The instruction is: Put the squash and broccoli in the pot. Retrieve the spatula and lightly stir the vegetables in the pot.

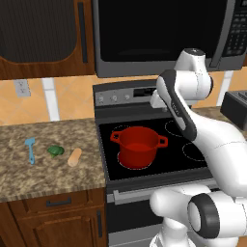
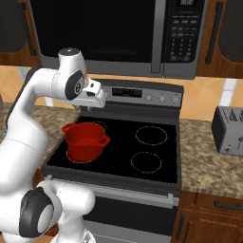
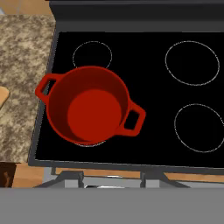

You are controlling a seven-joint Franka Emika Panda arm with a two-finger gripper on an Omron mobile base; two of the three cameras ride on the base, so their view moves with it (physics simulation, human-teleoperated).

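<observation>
Granite counter [image 1: 29, 178] runs left of a black glass cooktop [image 1: 193, 164] under a microwave [image 1: 159, 34], with a toaster [image 2: 228, 130] on the far right counter. On the cooktop's front-left burner sits the red pot [image 1: 138, 147], empty inside in the hand view. On the counter at the pot's nine o'clock lie the tan squash [image 1: 75, 157], then the dark green broccoli [image 1: 56, 151] just beside it, then the light-blue spatula [image 1: 31, 149] farthest out, all apart from one another.

Neither vegetable is in the pot yet, so the step in hand looks like the first pick, most likely the squash as the nearest. To do it well, the hand should swing toward nine o'clock, settle directly above the squash, turn so the fingers close across its narrow width, and descend straight so the broccoli is not nudged.

Seen from the hand camera, the pot lies close below and slightly toward nine o'clock, and the squash peeks in at the far nine o'clock edge, well apart. Whether the gripper is released or clenched I cannot tell; its fingertips are not clearly visible.
</observation>
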